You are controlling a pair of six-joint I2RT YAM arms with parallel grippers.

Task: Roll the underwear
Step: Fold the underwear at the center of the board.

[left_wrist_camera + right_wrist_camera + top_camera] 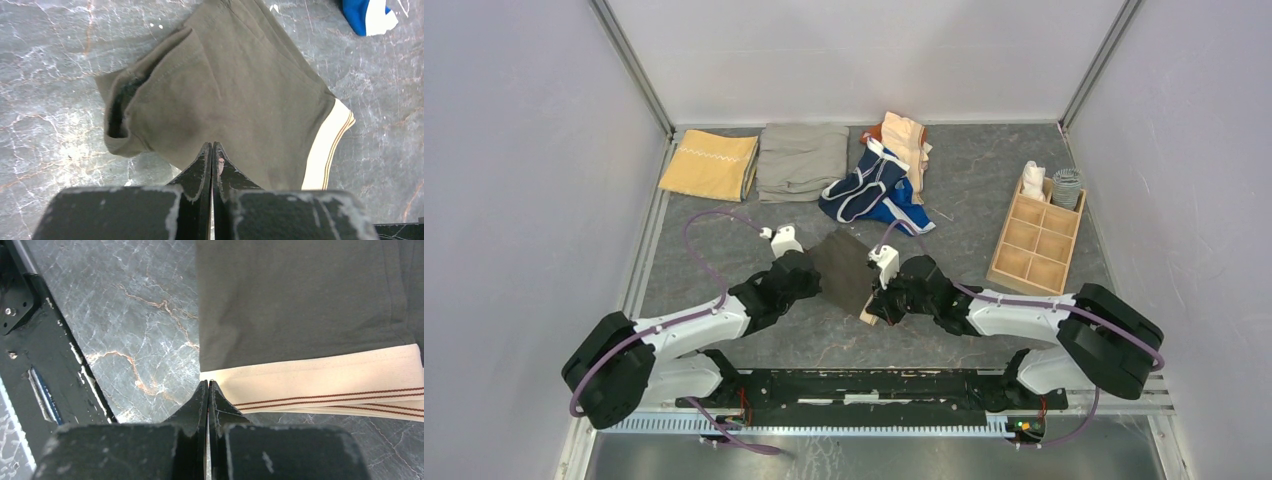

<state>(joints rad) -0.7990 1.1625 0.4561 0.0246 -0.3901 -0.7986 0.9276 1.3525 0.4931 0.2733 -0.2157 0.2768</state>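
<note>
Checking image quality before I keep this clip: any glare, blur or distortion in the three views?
Top external: evenly lit, sharp, walls splay outward from wide-angle lens. Left wrist: pale glare on the table left of the grey-brown underwear; near fingers soft. Right wrist: sharp, tan waistband bright, not blown out.

Left arm (694,325): stretched from its base toward the middle, forearm low, wrist angled down.
Right arm (1014,312): stretched leftward toward the middle, forearm low, facing the other.
Left pincer (816,285) (212,146): fingers pressed together, no gap.
Right pincer (876,303) (208,382): fingers closed tight; near its twin, apart.
</note>
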